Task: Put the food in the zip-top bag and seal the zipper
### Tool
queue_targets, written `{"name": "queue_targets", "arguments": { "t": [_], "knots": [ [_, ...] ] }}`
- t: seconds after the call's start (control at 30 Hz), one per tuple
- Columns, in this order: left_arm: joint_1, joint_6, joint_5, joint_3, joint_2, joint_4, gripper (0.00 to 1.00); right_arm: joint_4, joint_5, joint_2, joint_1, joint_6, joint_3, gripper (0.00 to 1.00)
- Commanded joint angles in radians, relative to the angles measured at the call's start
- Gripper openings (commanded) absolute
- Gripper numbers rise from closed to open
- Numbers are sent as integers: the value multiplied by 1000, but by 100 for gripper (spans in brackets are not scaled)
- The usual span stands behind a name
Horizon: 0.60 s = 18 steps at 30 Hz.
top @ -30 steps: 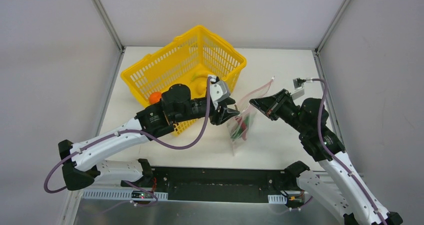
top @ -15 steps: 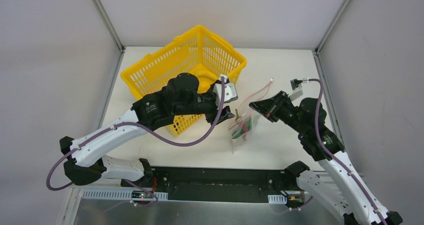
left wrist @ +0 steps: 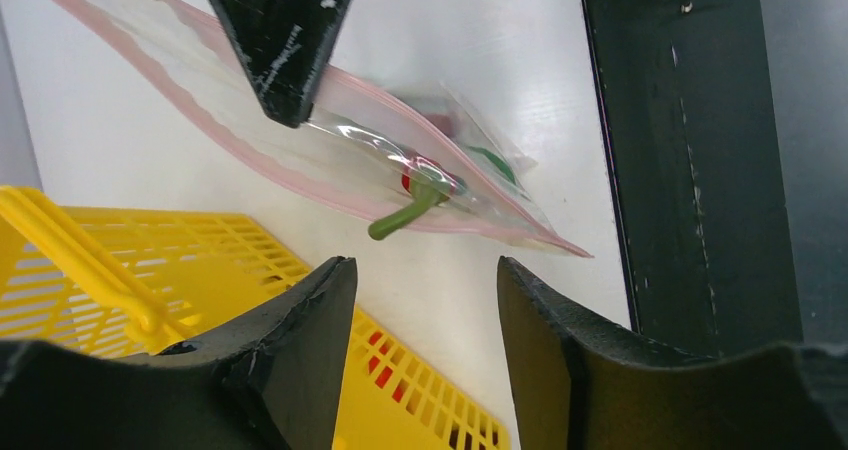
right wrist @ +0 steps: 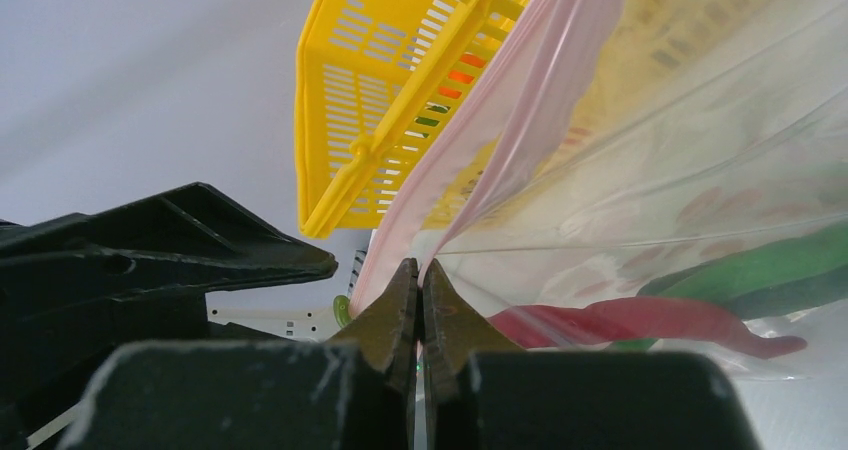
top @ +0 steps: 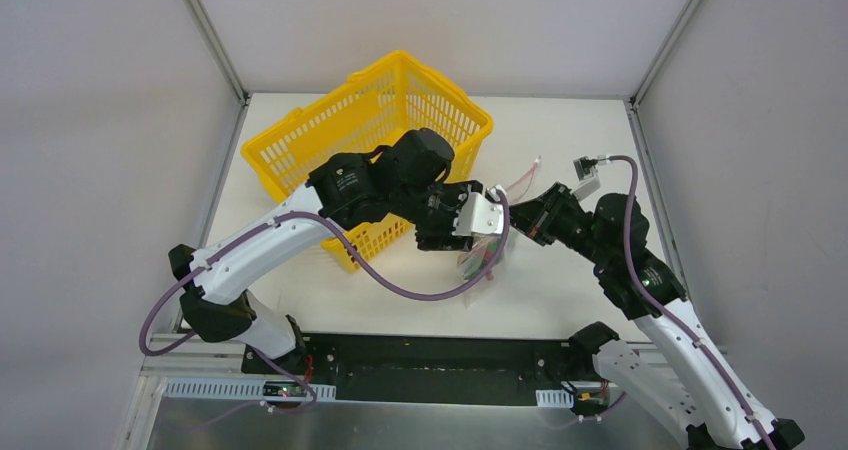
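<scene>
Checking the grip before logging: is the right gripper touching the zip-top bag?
Touching. The right wrist view shows the right gripper pinched shut on the pink edge of the zip-top bag.

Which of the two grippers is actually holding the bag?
The right gripper, pinched shut on the pink edge of the zip-top bag; the left gripper is open, holding nothing.

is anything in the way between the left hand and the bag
Nothing visible does. The open left hand faces the bag directly. The yellow basket sits off to one side, and the right hand pinches the bag's pink edge, out of the path.
</scene>
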Motion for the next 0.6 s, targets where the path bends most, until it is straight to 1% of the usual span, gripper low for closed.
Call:
{"name": "queue_targets", "arguments": {
  "t": [0.0, 0.1, 0.27, 0.33, 0.43, 0.57],
  "knots": [
    [2, 121, 20, 50, 2, -88, 53, 15, -17, -5, -3, -25, 23, 0],
    [2, 128, 9, 56, 9, -72, 52, 15, -18, -1, -3, -29, 22, 0],
    [1, 148, -65, 40, 0, -6, 53, 24, -25, 5, -2, -26, 18, 0],
    [1, 176, -59, 46, 3, 1, 53, 26, -29, 9, -2, -26, 17, 0],
    [-1, 207, -40, 80, 32, -22, 52, 30, -31, 14, -2, -26, 15, 0],
    [-8, 231, -21, 157, 87, -123, 48, 34, -24, 16, -3, -26, 14, 0]
  ]
}}
